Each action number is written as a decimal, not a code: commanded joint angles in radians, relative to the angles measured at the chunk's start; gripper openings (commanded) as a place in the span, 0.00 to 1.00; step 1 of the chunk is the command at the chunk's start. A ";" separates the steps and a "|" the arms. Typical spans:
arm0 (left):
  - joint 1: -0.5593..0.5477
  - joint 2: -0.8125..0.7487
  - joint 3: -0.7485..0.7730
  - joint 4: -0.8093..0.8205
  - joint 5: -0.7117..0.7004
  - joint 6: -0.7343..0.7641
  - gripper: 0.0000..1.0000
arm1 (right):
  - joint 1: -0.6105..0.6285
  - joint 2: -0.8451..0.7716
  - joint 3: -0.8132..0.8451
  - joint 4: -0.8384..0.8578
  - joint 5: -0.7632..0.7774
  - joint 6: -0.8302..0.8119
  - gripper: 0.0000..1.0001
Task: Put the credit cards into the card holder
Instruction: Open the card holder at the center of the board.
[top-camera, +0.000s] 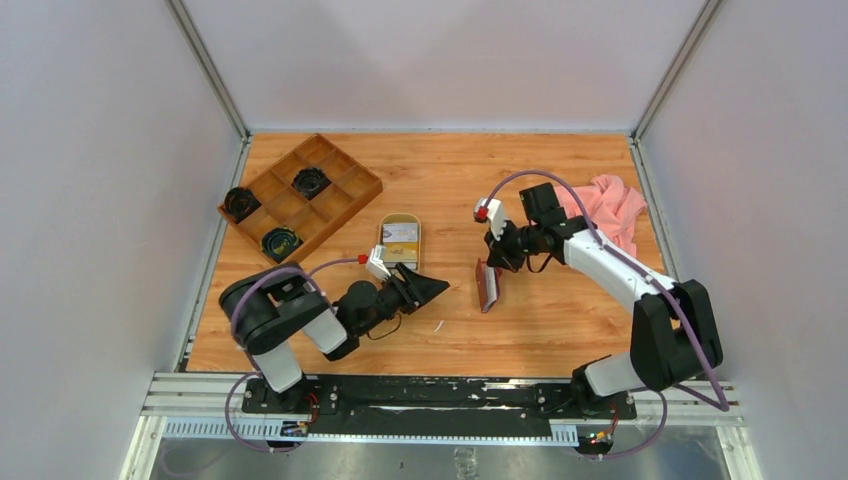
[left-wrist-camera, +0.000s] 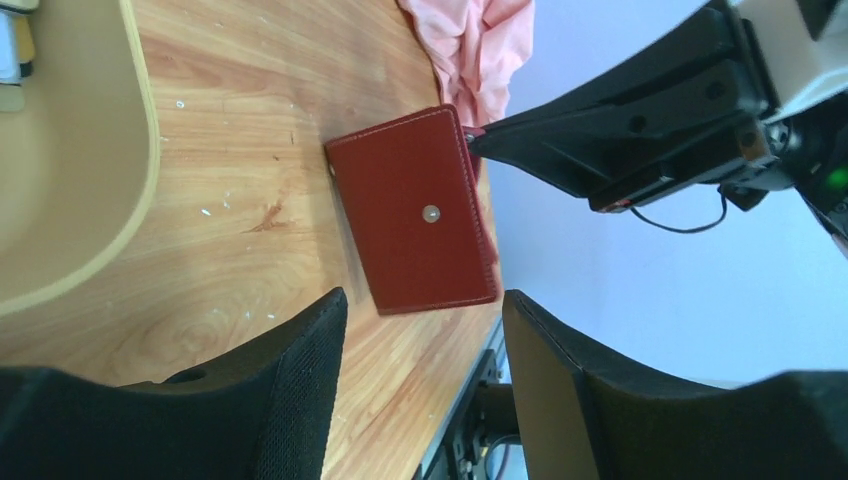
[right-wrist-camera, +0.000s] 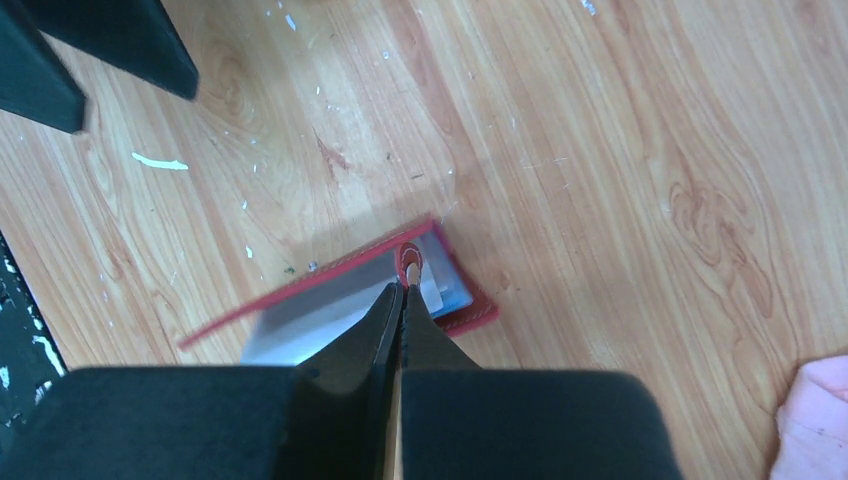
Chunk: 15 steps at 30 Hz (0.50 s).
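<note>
The bench (top-camera: 440, 180) carries a box (top-camera: 355, 163) at its far left corner and a pink cloth (top-camera: 612, 205) at the far right edge. A tray (top-camera: 400, 215) sits mid-bench. The left hand (top-camera: 435, 287), fingers apart and empty, points at the holder (top-camera: 488, 285). The holder stands open on edge near the middle, its tab pinched by the closed right hand (right-wrist-camera: 403, 290). The cards (top-camera: 400, 235) lie in the tray.

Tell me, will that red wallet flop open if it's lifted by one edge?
Probably somewhat: the card holder is hinged, and its cover splays from the grey inside while the right gripper pinches near its tab. Likely light, since a fingertip pinch holds it standing on edge.
</note>
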 joint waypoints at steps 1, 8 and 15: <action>-0.004 -0.176 -0.025 -0.168 -0.042 0.157 0.62 | -0.010 0.023 0.035 -0.050 -0.017 -0.065 0.00; -0.032 -0.603 -0.031 -0.572 -0.167 0.429 0.79 | -0.035 -0.042 -0.003 -0.077 -0.111 -0.185 0.00; -0.035 -0.725 -0.048 -0.602 -0.205 0.525 1.00 | -0.040 0.009 0.012 -0.088 -0.195 -0.149 0.00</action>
